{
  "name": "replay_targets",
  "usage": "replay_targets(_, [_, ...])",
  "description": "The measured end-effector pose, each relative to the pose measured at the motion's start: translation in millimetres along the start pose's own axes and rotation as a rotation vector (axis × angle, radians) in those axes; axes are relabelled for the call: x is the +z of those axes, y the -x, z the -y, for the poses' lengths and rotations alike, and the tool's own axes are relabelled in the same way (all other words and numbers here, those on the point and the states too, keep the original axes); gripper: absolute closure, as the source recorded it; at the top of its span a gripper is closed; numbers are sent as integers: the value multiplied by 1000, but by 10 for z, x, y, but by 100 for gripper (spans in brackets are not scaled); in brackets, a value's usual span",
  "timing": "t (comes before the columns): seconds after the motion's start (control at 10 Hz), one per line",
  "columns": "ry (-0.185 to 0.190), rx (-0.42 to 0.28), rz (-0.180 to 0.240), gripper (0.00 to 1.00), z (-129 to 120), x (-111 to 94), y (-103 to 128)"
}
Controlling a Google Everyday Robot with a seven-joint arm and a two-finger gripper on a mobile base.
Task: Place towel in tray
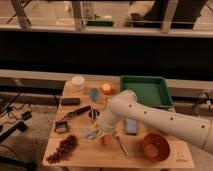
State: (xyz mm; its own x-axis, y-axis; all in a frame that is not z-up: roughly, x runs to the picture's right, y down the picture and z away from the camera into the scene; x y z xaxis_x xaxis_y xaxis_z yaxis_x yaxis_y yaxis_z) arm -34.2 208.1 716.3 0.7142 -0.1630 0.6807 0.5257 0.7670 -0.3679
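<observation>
Grey-blue towel (90, 134) hung from my gripper above the tabletop, jaws together, holding the cloth, so I judged lifting underway, next needing a move toward the green tray (150, 95) at the back-right corner.

Hand (99, 131) at towel (90, 134), half behind arm (150, 118)

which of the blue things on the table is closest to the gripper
The pale grey-blue towel, held in the gripper; the thick blue sponge lies beyond the arm, the blue-grey cup further back.
</observation>
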Motion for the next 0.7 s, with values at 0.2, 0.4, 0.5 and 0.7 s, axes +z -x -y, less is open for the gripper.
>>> replay_targets(0.2, [-28, 24, -4, 86, 79, -131, -216])
replay_targets(0.4, [-66, 41, -27, 86, 223, -418, -465])
replay_targets(0.5, [-78, 45, -40, 86, 297, -531, -547])
replay_targets(0.7, [-110, 64, -72, 86, 437, -813, -818])
